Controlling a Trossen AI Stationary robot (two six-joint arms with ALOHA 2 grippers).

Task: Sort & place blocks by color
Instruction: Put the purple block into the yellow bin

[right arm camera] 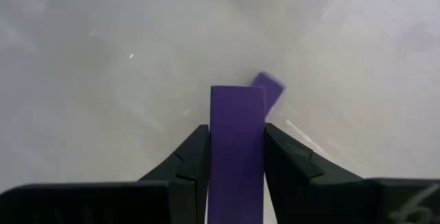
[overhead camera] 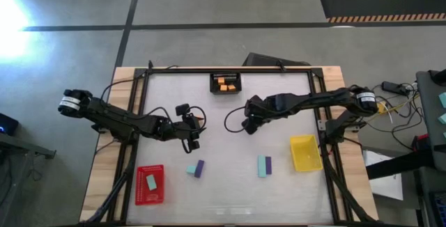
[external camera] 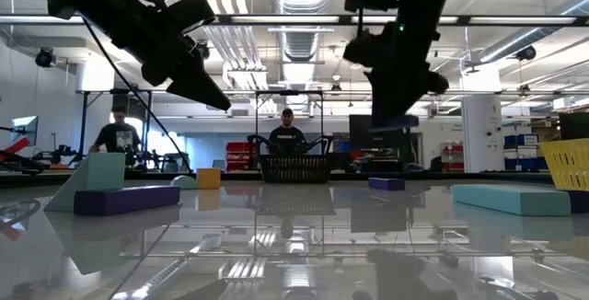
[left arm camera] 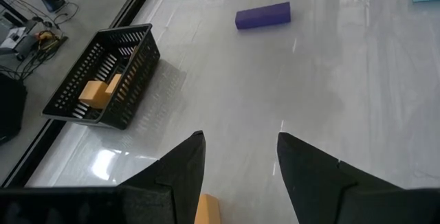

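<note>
My right gripper (overhead camera: pixel 245 126) hangs over the table's middle, shut on a purple block (right arm camera: pixel 237 114). Another purple block (right arm camera: pixel 268 86) lies flat on the table beneath it. My left gripper (left arm camera: pixel 240 138) hovers open left of centre, with nothing between its fingers. An orange block (external camera: pixel 209 178) rests on the table below it. The black tray (overhead camera: pixel 226 82) at the far edge holds orange blocks (left arm camera: pixel 100 90). A teal block (overhead camera: pixel 150 182) lies in the red tray (overhead camera: pixel 139 196). Two teal-and-purple pairs (overhead camera: pixel 196 168), (overhead camera: pixel 264 166) lie near the front. My right gripper pinches the purple block by its two long sides (right arm camera: pixel 218 152) between the two fingers. The block lies roughly level, crosswise to the fingers, at their tips. The fingers slant steeply down. In the low view the block (external camera: pixel 396 121) hangs lifted clear, well above the table.
The yellow tray (overhead camera: pixel 305 152) stands at the right, near the front. The table's metal frame (overhead camera: pixel 317 74) runs around the work surface. People stand in the room beyond the far edge. Bare tabletop lies between the two block pairs and toward the far left.
</note>
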